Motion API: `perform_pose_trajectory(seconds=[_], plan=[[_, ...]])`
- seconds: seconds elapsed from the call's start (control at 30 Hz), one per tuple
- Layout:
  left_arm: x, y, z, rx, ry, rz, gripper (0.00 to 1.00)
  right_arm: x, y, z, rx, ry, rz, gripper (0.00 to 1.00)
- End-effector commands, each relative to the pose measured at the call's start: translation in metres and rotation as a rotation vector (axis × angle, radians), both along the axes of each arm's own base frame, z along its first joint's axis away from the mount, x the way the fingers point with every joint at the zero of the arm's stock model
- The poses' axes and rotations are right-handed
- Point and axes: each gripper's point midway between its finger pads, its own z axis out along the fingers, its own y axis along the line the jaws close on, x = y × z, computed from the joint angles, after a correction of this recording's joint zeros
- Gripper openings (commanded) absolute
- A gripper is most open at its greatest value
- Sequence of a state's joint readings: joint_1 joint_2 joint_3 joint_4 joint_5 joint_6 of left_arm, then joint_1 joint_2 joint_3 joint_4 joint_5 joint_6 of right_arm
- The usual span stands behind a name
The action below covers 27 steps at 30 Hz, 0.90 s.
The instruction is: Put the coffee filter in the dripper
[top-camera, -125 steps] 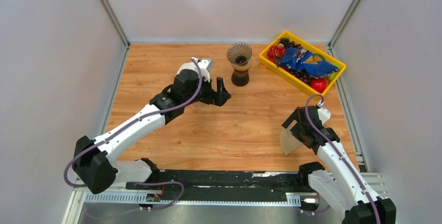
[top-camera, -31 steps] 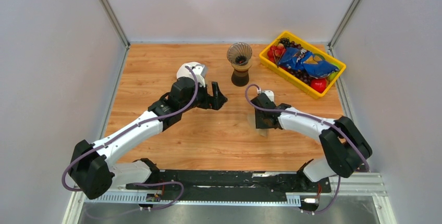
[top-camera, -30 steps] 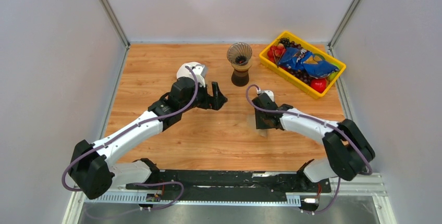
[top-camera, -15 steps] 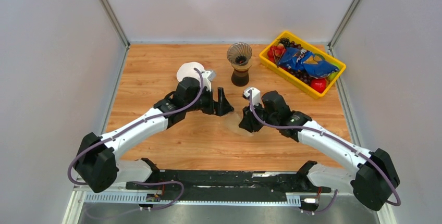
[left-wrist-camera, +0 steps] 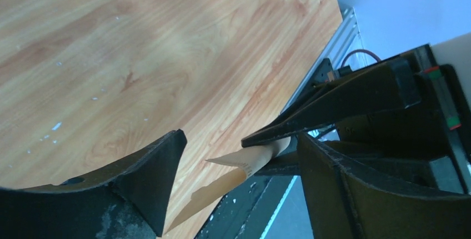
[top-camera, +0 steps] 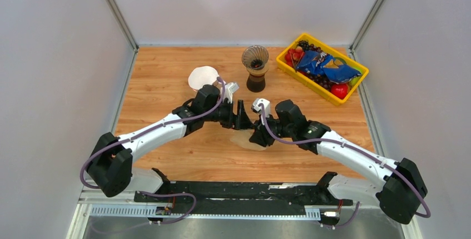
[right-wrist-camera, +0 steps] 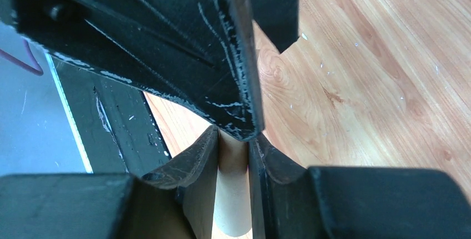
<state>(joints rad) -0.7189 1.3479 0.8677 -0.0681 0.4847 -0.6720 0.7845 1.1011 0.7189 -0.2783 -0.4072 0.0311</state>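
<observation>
In the few seconds before this moment I had swung my right tool (top-camera: 256,137) in from the right of the frame to the middle of the worktop (top-camera: 166,83), and it stayed clamped on the tan coffee filter (top-camera: 247,140), which fanned out low over the wood just left of its fingers. Whether the paper touched the wood I could not tell. My left tool (top-camera: 240,118) had come down and toward centre to meet it. It stood with its jaws apart, and in the left wrist view the loose edge of the filter (left-wrist-camera: 233,178) poked into the gap between its two fingers without either one pressing on it. So the two tools, well apart a few seconds earlier, were now nose to nose over the paper. I judged this the start of a handover or of spreading the cone open, with the second grip not yet made. Farther back, a white round thing (top-camera: 203,76) lay uncovered at upper left of centre where my left arm had been. Beyond it the dripper (top-camera: 255,58) stood upright and empty, with the yellow bin (top-camera: 289,68) to its right, so the placing itself was still ahead.
</observation>
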Motion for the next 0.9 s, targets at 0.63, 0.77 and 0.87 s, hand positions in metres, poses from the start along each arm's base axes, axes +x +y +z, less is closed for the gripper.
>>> perform_pose_trajectory(seconds=[0.63,0.77,0.87], plan=[[-0.030,-0.013,-0.004,-0.109,0.117,-0.095,0.25,0.007,0.008,0.035,0.055,-0.140,0.017,0.32],[-0.027,-0.014,-0.003,-0.110,0.115,-0.079,0.15,0.015,0.000,0.034,0.035,-0.162,-0.053,0.40],[-0.024,-0.013,-0.003,-0.111,0.118,-0.054,0.07,0.021,-0.007,0.035,0.031,-0.166,-0.117,0.57]])
